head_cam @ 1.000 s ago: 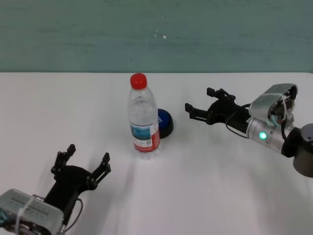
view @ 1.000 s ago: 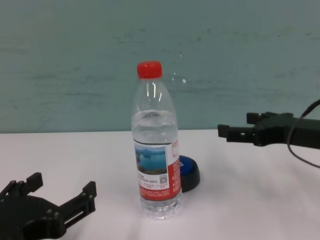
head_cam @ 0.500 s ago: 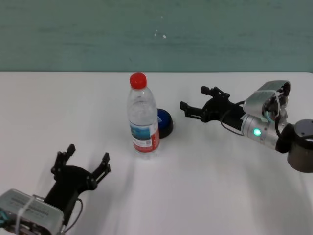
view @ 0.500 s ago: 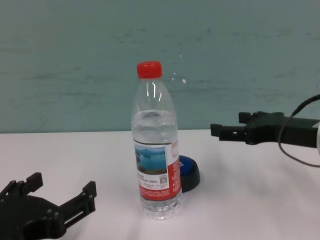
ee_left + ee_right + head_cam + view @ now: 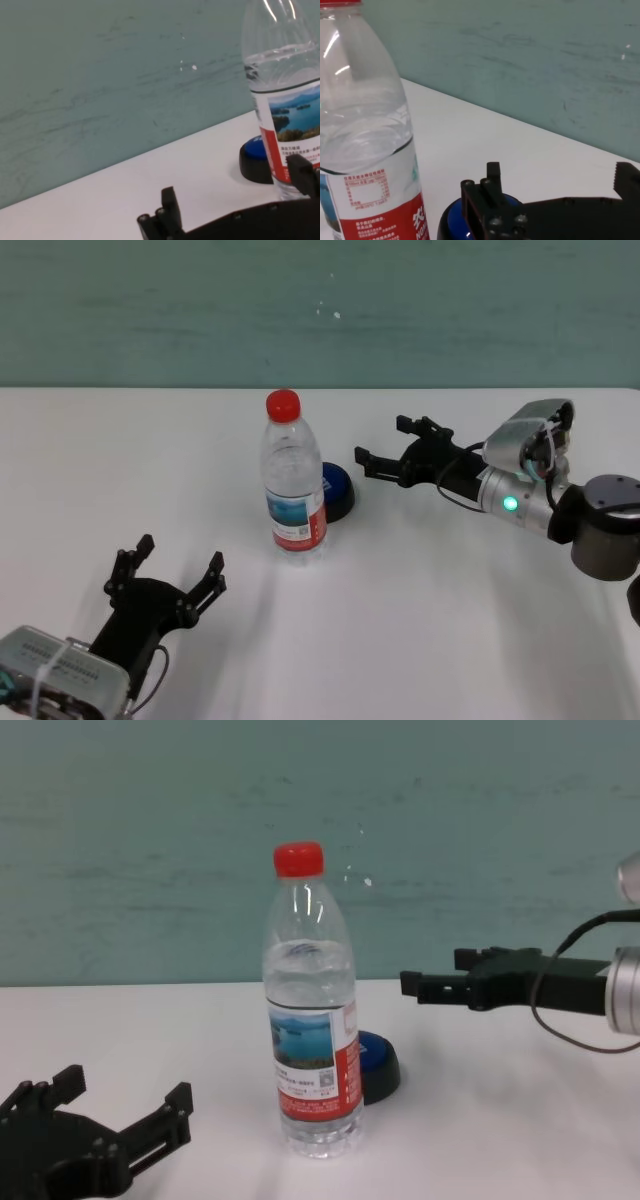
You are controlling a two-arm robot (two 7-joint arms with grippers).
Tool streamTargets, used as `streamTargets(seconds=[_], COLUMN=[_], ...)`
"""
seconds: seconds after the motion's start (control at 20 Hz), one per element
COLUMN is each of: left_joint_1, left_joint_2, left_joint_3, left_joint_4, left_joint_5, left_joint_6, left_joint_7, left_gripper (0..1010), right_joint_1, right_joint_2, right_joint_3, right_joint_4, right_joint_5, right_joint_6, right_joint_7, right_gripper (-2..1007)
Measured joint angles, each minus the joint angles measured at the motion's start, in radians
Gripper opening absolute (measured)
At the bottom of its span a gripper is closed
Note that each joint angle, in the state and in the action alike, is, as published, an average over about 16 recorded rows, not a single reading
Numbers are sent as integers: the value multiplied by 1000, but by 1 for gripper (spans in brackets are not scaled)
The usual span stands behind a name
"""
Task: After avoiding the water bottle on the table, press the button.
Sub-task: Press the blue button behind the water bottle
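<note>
Since a second ago, the right gripper (image 5: 382, 444) has travelled left, its black fingers spread, hovering above the plain white table (image 5: 420, 600) just right of the low blue-domed button (image 5: 337, 491). That button sits behind the tall clear red-capped water bottle (image 5: 292, 480). Parked at the near left, the left gripper (image 5: 180, 569) also rests spread.

Even bright light; faint soft shadows on table (image 5: 420, 620); glare streaks on water bottle (image 5: 309, 1020).
</note>
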Motion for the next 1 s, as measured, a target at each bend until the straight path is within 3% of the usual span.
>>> streamTargets(seconds=[0.5,1.0], left_joint_1=[0,0], left_joint_2=[0,0], left_joint_3=[0,0], left_joint_4=[0,0], left_joint_5=[0,0], left_joint_6=[0,0], left_joint_7=[0,0], left_gripper=[1000,1000], right_joint_1=[40,53], right_joint_2=[-25,-38], right_joint_3=[-16,-19], right_joint_4=[70,107], right_joint_5=[1,8], right_joint_6=[-19,-34], right_joint_7=[27,43], right_gripper=[1004,1004])
